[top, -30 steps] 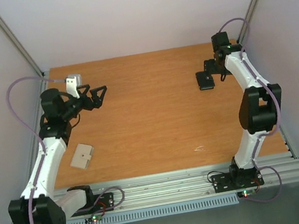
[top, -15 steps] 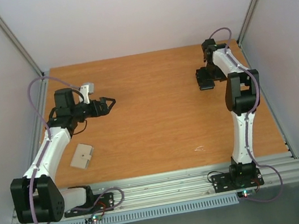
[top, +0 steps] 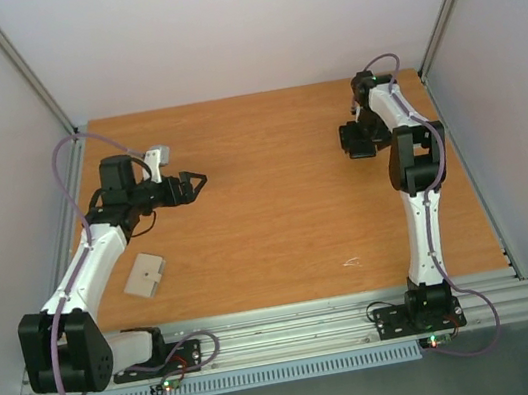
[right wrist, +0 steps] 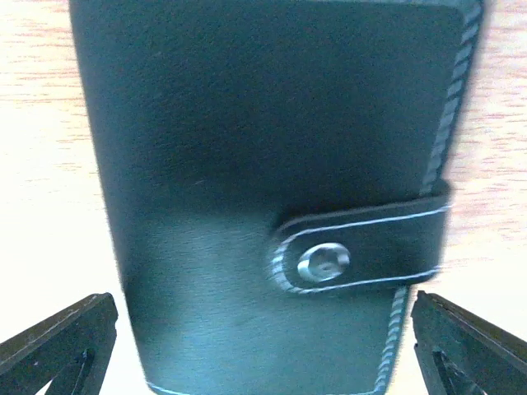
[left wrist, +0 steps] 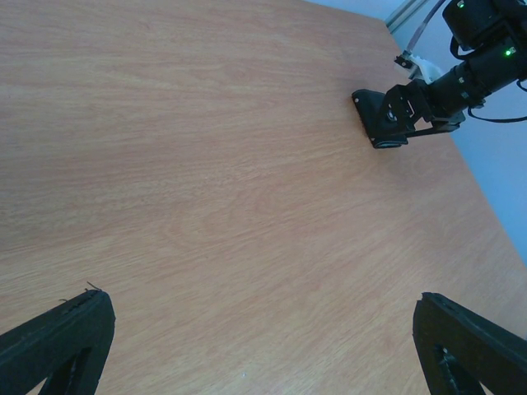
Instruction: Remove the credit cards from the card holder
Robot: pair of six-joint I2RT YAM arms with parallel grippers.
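Note:
The card holder (right wrist: 247, 164) is a black stitched wallet lying closed on the table, its strap fastened by a metal snap (right wrist: 323, 263). It fills the right wrist view. My right gripper (right wrist: 263, 358) is open right above it, one finger on each side, not gripping. In the top view the holder (top: 361, 149) lies at the far right under the right gripper (top: 355, 135). It also shows in the left wrist view (left wrist: 375, 119). No cards show in the holder. A pale flat card (top: 144, 275) holder lies at the near left. My left gripper (top: 193, 182) is open and empty above bare wood.
The wooden table (top: 277, 215) is walled by pale panels left, right and behind. A metal rail (top: 296, 329) with the arm bases runs along the near edge. A purple cable (top: 66, 165) loops by the left arm.
The right arm has straightened and its gripper has shifted slightly left over the card holder. The left arm swung its gripper a little right and then held still.

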